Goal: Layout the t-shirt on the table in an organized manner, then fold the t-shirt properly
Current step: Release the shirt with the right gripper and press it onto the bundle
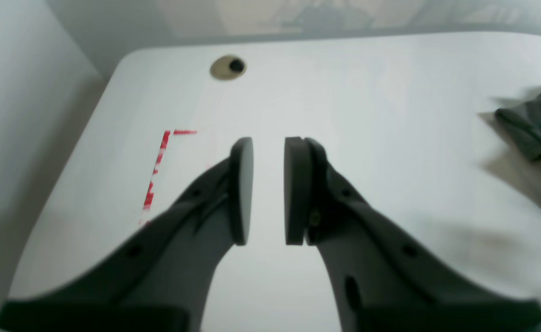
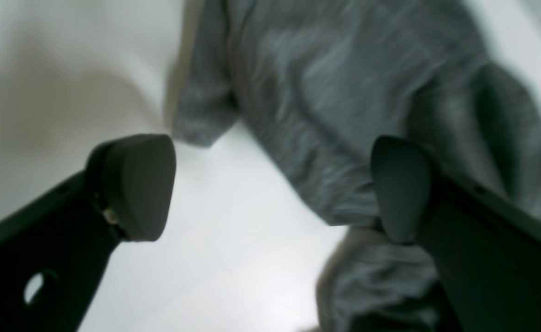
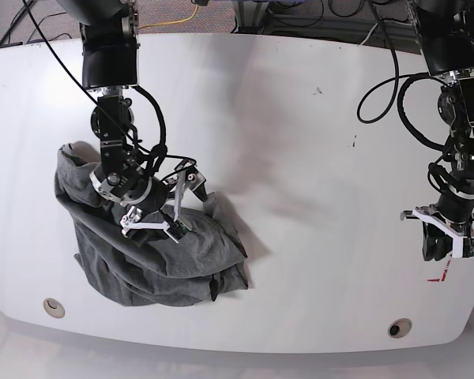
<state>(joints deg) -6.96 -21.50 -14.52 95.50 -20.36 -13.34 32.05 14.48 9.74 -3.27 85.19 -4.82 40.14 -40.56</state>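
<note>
The grey t-shirt (image 3: 158, 268) lies crumpled in a heap on the left part of the white table (image 3: 300, 118). My right gripper (image 3: 164, 207) hovers over the heap's upper part. In the right wrist view this gripper (image 2: 268, 186) is wide open; grey t-shirt folds (image 2: 325, 92) lie under and beyond it, and one fingertip (image 2: 399, 184) stands against a fold. Nothing is clasped. My left gripper (image 3: 446, 245) is far off at the table's right side. Its pads (image 1: 242, 189) stand a narrow gap apart with nothing between them, and a dark edge of the t-shirt (image 1: 538, 124) shows at the right.
A red tape corner (image 1: 157, 170) is marked on the table (image 1: 344, 92) beside the left gripper, also visible as red tape (image 3: 440, 276) in the base view. Round cable holes (image 3: 54, 306) (image 3: 399, 327) sit near the front edge. Cables hang along the back edge.
</note>
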